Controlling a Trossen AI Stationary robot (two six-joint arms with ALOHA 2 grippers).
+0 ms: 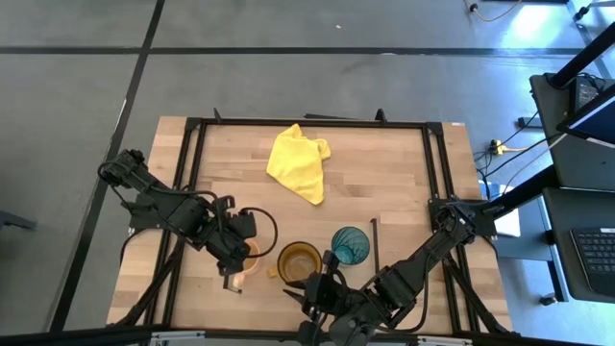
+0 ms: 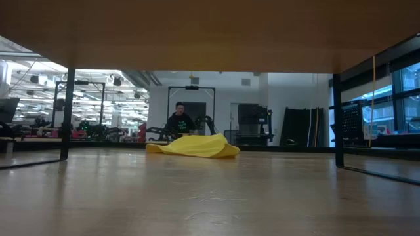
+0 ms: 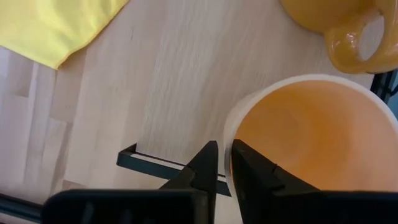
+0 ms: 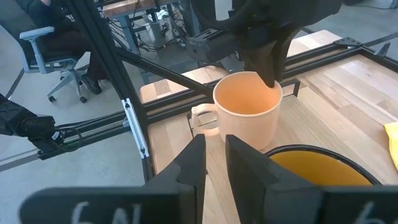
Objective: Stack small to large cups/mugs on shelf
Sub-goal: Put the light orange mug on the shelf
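The small pale-orange mug point(image 1: 253, 259) stands upright at the left end of the light-wood shelf point(image 1: 317, 234). The amber-brown mug point(image 1: 299, 261) is beside it and the teal ribbed tumbler point(image 1: 350, 245) farther right. My left gripper point(image 1: 240, 256) is shut on the small mug's rim. My right gripper point(image 4: 216, 163) hangs just near of the amber mug's rim point(image 4: 317, 155), with its fingers almost together and only bare wood showing between them. The low view looks out from under the shelf board point(image 2: 210, 33) and shows none of the mugs. My left gripper pinches the small mug's rim point(image 3: 227, 144) on the side toward the table's far edge, one finger inside the mug point(image 3: 249, 167) and one outside point(image 3: 205, 165). The fingers come from above, pointing down. The mug stays upright; I cannot tell whether its base is off the shelf.
A crumpled yellow cloth point(image 1: 300, 161) lies on the tabletop far of the shelf. Thin black uprights point(image 1: 374, 240) mark the shelf's ends. The black table frame point(image 1: 437, 173) runs around the edge. A person point(image 2: 180, 119) sits in the room behind, and another sits off the table's left side point(image 4: 43, 25).
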